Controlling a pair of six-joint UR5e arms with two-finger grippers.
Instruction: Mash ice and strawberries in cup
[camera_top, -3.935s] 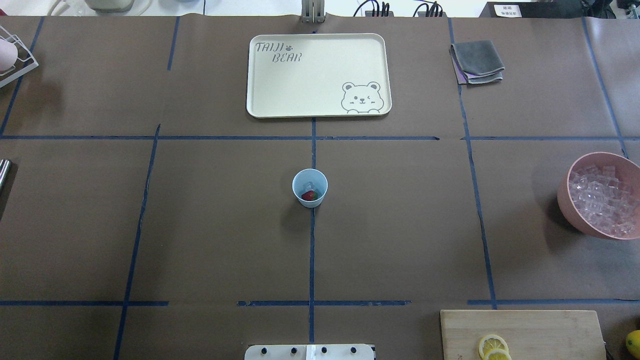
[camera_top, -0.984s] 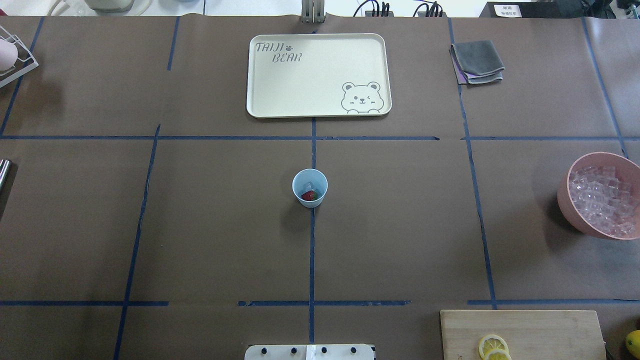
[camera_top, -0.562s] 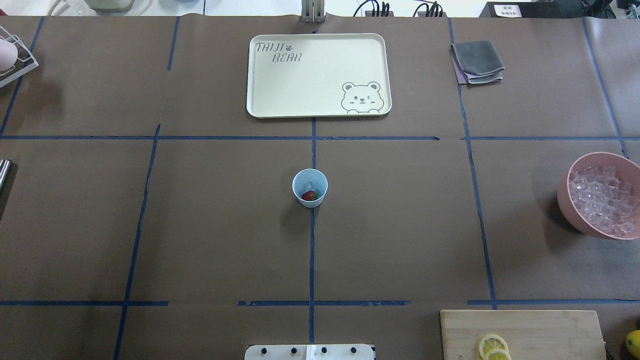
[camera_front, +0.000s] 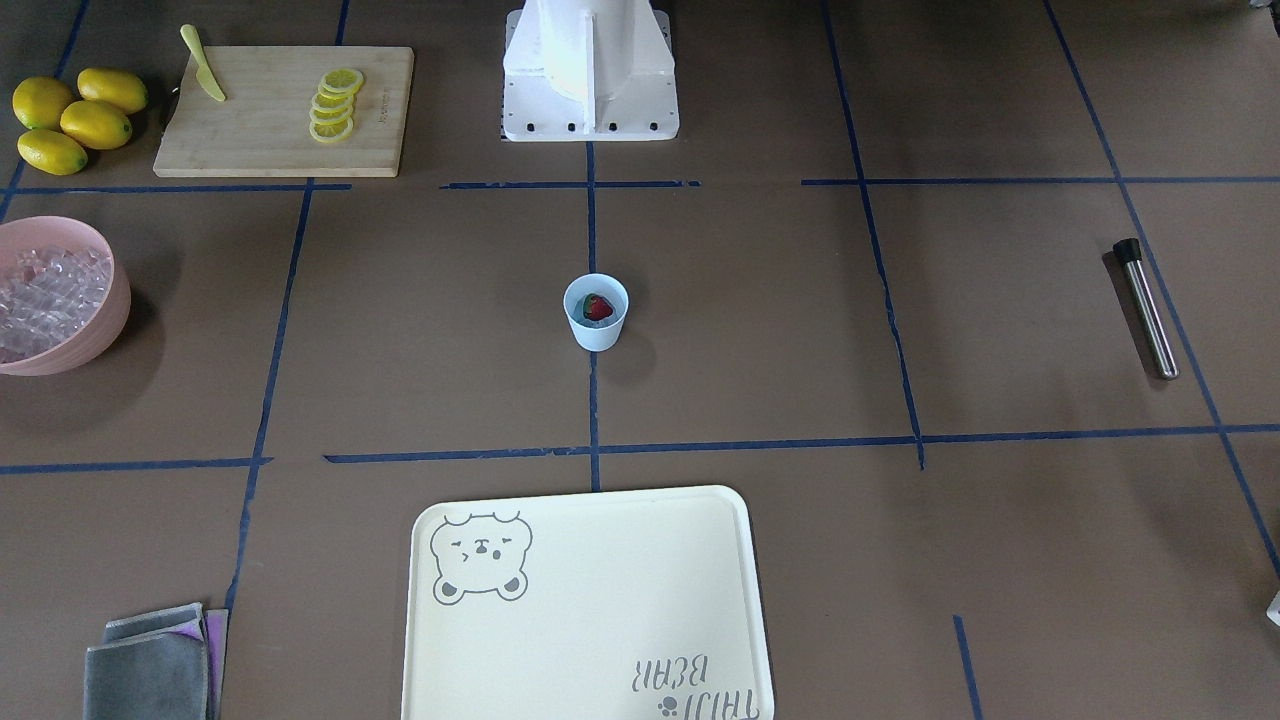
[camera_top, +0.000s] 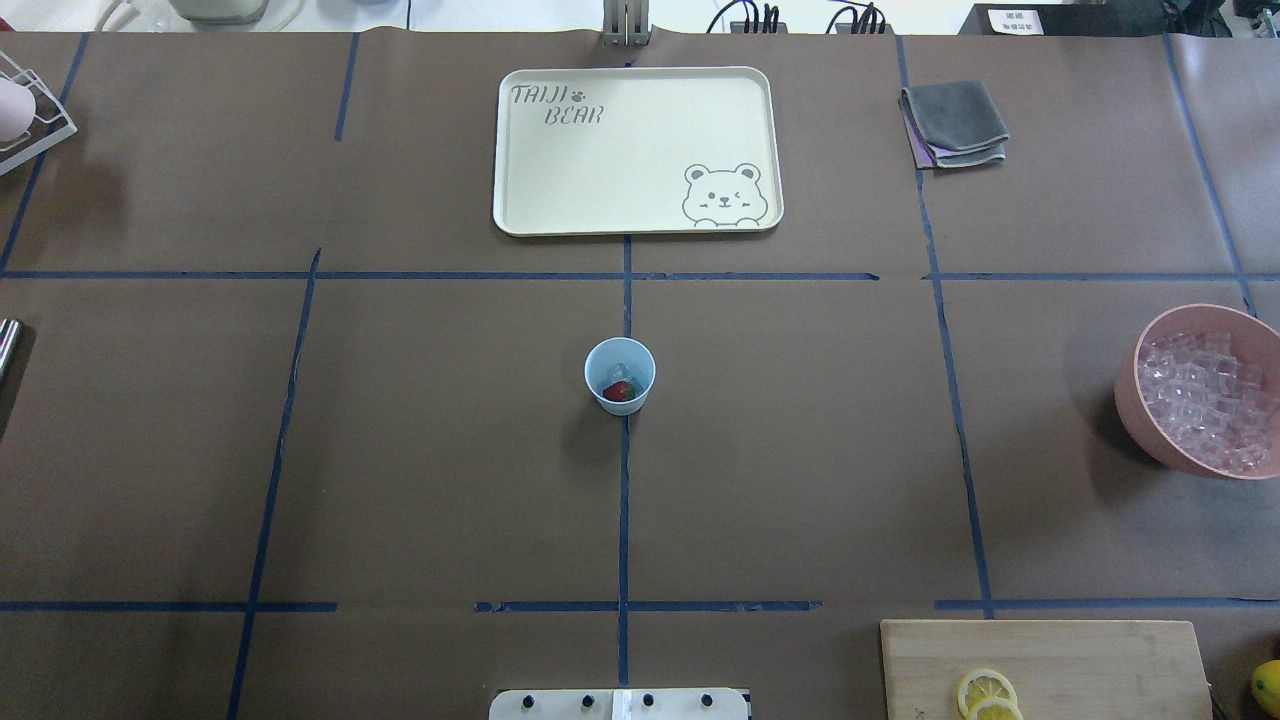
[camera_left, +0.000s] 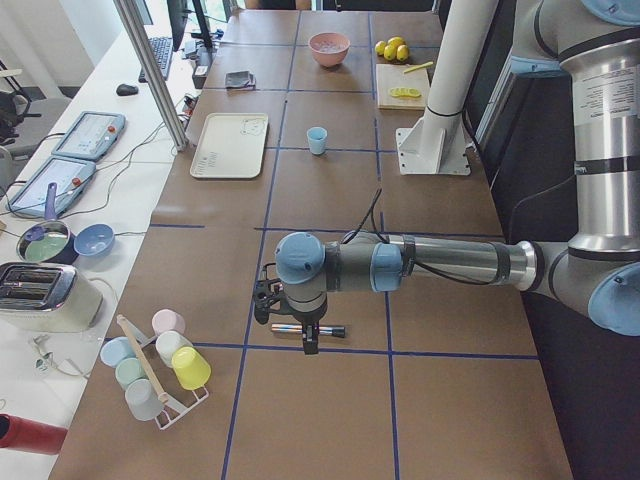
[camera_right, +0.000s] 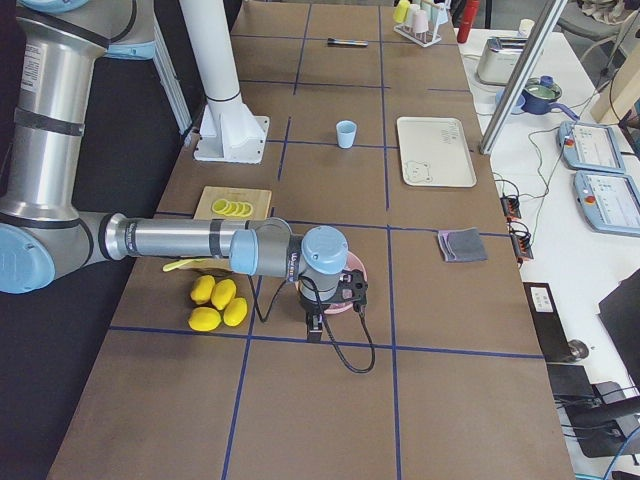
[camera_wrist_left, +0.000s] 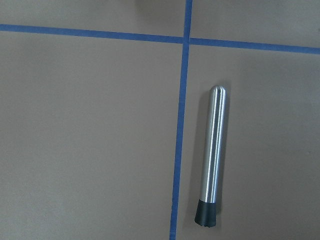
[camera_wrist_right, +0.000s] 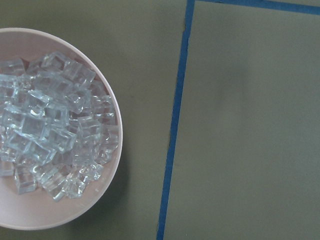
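Note:
The pale-blue cup (camera_top: 620, 375) stands upright at the table's middle, also seen in the front view (camera_front: 596, 312). In it lie a dark-red strawberry piece (camera_top: 618, 391) and a clear ice cube (camera_top: 619, 371). A steel muddler with a black tip (camera_front: 1147, 307) lies flat on the table's left side and shows in the left wrist view (camera_wrist_left: 212, 155). My left gripper (camera_left: 300, 335) hangs just above it; it is open. My right gripper (camera_right: 318, 322) hangs over the pink bowl (camera_wrist_right: 116, 150) of ice cubes; it is open too.
A cream bear tray (camera_top: 637, 150) lies at the far middle, a folded grey cloth (camera_top: 955, 122) at the far right. A cutting board (camera_top: 1080, 650) with lemon slices and whole lemons (camera_front: 70, 120) are at the near right. A cup rack (camera_left: 160, 365) stands at the left end.

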